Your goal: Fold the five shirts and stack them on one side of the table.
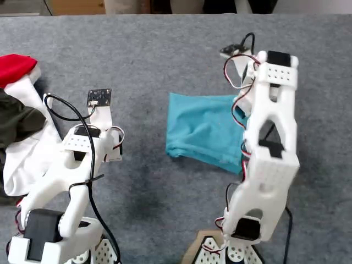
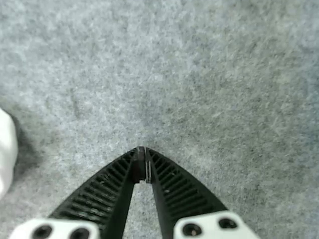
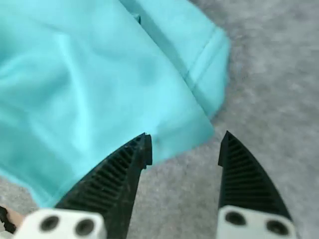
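Four shirts could be made out from the high view. A teal shirt (image 1: pixel 201 129) lay part-folded near the middle of the grey table (image 1: pixel 137 55). Over at the left edge, a red shirt (image 1: pixel 16 66), a dark shirt (image 1: pixel 16 124) and a white shirt (image 1: pixel 19 165) sat heaped together, loose rather than stacked, so they looked like the ones waiting their turn. The right arm (image 1: pixel 269 148) hung over the teal shirt's near-right edge. The left arm (image 1: pixel 60 165) stood between the heap and the teal shirt, above bare table.

In the left wrist view, the left claw (image 2: pixel 141 164) was pinched right down, tips meeting with nothing between them, and hovered over plain grey surface. A sliver of white cloth (image 2: pixel 4 149) showed at the edge, most likely the white shirt. The claw's empty, parked stance suggested this arm had no part in the fold at hand.

In the right wrist view, the right claw (image 3: pixel 184 144) was spread wide and held nothing. One finger sat over the teal fabric and the other over grey table, so the claw straddled a corner of the shirt where the hem doubled back. That placement read as lining up on the corner, either for a pinch or just after letting go; the views couldn't settle which. The task looked early, with only one shirt dealt with.
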